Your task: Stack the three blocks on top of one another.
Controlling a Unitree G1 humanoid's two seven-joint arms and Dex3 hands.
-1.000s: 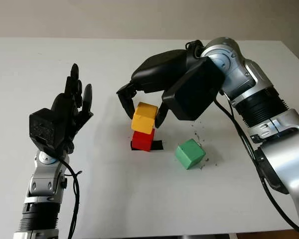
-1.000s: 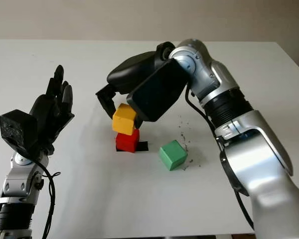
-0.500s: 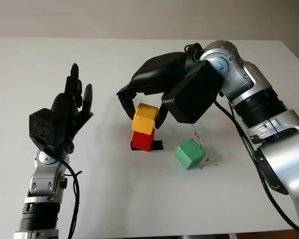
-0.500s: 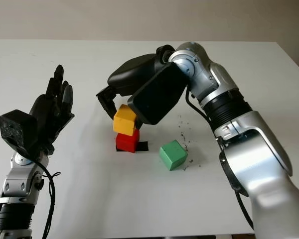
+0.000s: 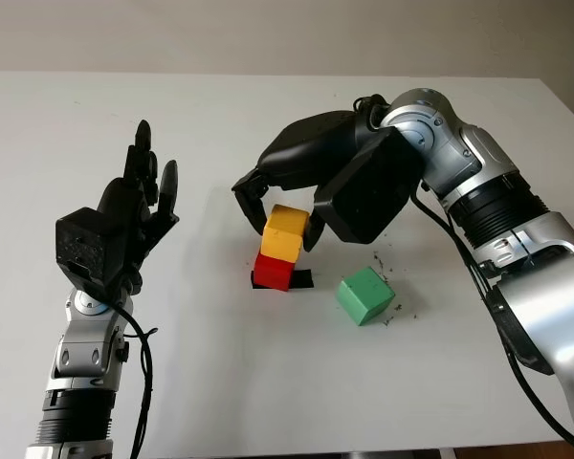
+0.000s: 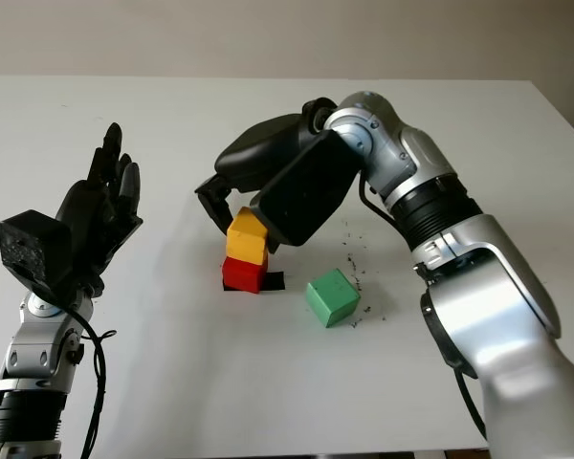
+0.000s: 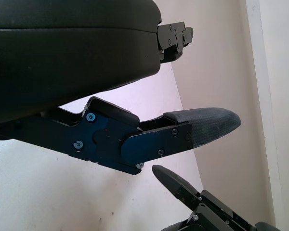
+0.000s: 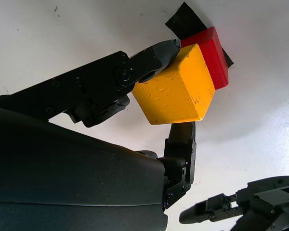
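**Right robot hand clamps the yellow block on the red one**

The right robot hand (image 5: 289, 212) reaches over the middle of the white bench (image 5: 268, 382), its fingers (image 8: 154, 55) pinching the yellow block (image 5: 285, 232) from both sides — the block sits on the red block (image 5: 275, 271), which stands on a patch of black tape (image 5: 299, 278). The green block (image 5: 364, 295) lies on the bench near that hand, toward the robot's right, apart from the stack. The left robot hand (image 5: 124, 220) is raised well off to the other side — open, holding nothing.
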